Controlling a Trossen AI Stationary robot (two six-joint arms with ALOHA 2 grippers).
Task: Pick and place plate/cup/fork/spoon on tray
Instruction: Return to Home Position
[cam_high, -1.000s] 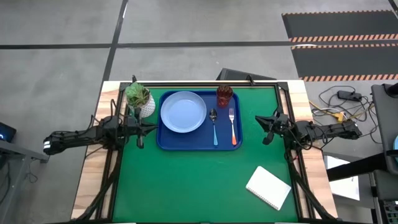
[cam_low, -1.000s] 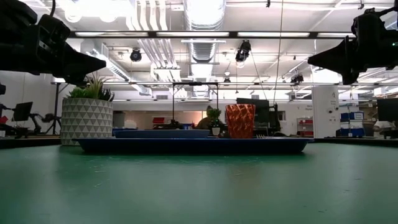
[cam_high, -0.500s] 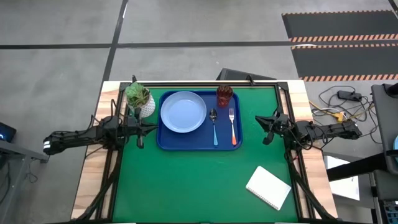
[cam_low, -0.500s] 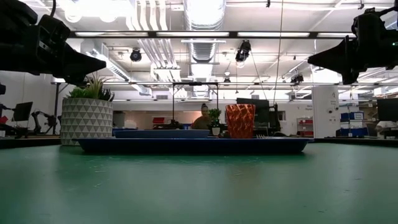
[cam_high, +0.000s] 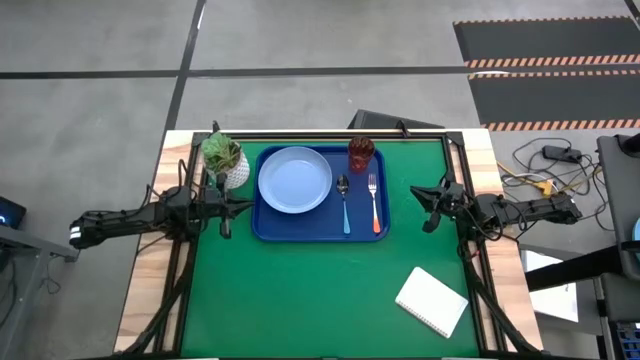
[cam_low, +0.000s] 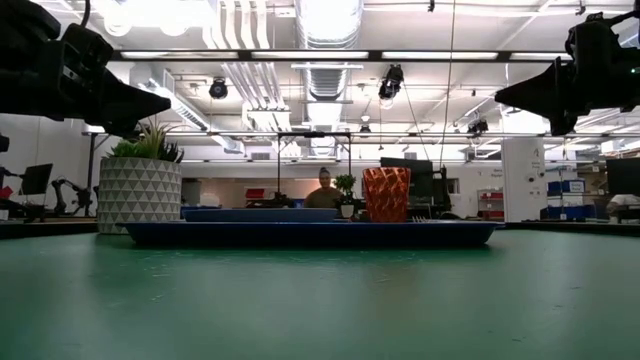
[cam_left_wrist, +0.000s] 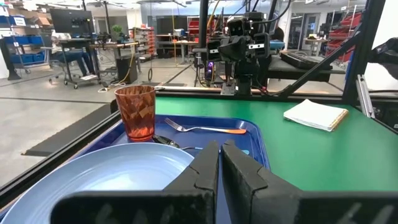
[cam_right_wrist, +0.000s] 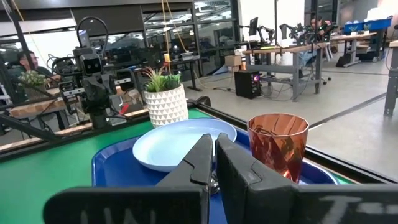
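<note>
Your round pale-blue plastic plate (cam_high: 294, 180), reddish translucent tumbler (cam_high: 361, 153), blue-handled spoon (cam_high: 344, 204) and orange-handled fork (cam_high: 374, 203) all lie on the dark-blue rimmed tray (cam_high: 267, 229). Likely light, stiff, slippery; grip rims or handles mid-length. Left gripper (cam_high: 227, 207) at tray's 9 o'clock, right gripper (cam_high: 432, 205) at 3 o'clock, both pressed together, empty.

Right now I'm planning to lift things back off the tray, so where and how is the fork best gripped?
Grip the fork across its slim orange handle, coming straight down from above. It lies flat on the tray, with the spoon on one side and the tray rim close on the other, so fingers should straddle the handle's width. The right gripper is probably nearer.
</note>
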